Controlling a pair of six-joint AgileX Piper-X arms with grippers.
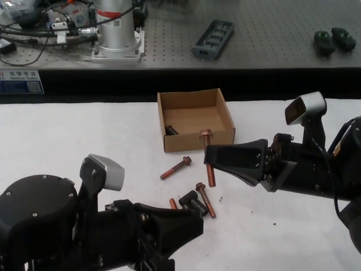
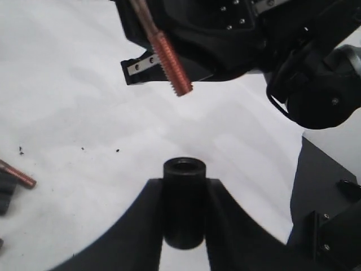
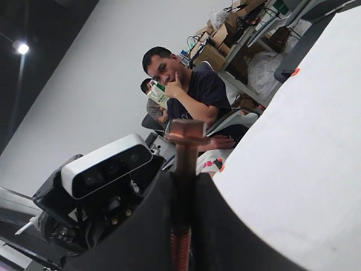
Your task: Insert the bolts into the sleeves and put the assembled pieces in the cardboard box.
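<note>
The left gripper (image 2: pixel 184 189) is pinching a black sleeve (image 2: pixel 183 210) between its two fingers. The sleeve is a short, dark cylinder, and its open bore is facing outward past the fingertips. The right gripper (image 3: pixel 181 179) is clamping a copper-coloured bolt (image 3: pixel 185 133) by the shank and holding it upright, the flanged head on top and the threaded end hanging below the fingers. In the left wrist view that threaded tip is hovering near the sleeve's mouth but apart from it. Loose bolts (image 1: pixel 176 167) of the same copper colour are lying on the white table (image 1: pixel 67 135) between the two grippers. The open cardboard box (image 1: pixel 194 104) is sitting just behind the held bolt, with a dark piece (image 1: pixel 171 130) lying in its near left corner.
</note>
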